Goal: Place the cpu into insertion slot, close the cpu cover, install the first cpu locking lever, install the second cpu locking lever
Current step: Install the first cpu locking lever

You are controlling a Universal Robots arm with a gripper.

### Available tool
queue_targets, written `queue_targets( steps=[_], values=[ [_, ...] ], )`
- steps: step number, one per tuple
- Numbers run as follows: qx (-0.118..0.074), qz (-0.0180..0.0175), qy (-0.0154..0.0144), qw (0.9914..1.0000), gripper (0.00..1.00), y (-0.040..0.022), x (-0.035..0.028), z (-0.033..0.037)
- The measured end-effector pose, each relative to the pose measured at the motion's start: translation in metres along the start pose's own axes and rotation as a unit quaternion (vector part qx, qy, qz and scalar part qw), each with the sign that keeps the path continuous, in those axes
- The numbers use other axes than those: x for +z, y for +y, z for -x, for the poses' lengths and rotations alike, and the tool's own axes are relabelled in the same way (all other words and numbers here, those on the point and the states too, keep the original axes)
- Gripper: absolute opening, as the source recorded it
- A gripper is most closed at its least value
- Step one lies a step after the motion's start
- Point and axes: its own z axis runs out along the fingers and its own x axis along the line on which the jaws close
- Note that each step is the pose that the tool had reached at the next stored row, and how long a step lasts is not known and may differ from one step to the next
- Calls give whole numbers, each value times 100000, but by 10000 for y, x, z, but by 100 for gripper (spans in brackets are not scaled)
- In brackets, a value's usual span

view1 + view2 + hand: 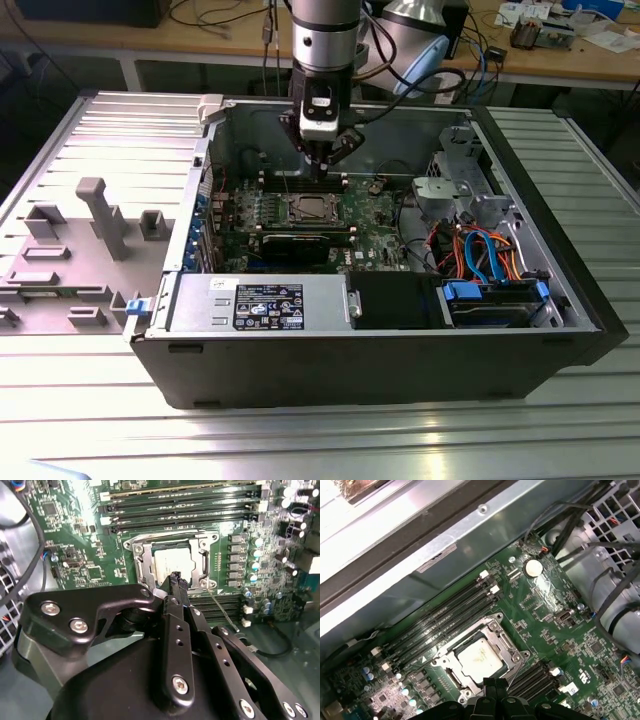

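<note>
**Chip seated, levers in doubt**

The chip point(172, 562) is sitting in the socket point(131, 547) inside the open case point(400, 360), and the cover point(202, 555) is lying flat around it. The claw point(178, 577), pinched narrow and carrying nothing, is hanging just beside the socket's corner. Whether the thin lever point(220, 605) is latching, I cannot tell.

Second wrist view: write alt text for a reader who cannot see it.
The black pincer, fingers together, has its tip at the edge of the silvery cpu cover, which frames the cpu on a green circuit board. Black memory slots lie beyond.
</note>
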Motion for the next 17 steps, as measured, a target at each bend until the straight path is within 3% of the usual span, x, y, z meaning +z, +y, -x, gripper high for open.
queue_targets(
  steps=[3,6,11,13,17],
  values=[
    [-2089,82,-18,99978,11,0,0,0],
    [-4707,189,-40,99889,11,0,1,0],
    [-9136,372,-76,99581,11,0,1,0],
    [-9934,403,-82,99505,11,-4,1,-3],
    [-10124,411,-86,99485,11,-4,1,-4]
  ],
)
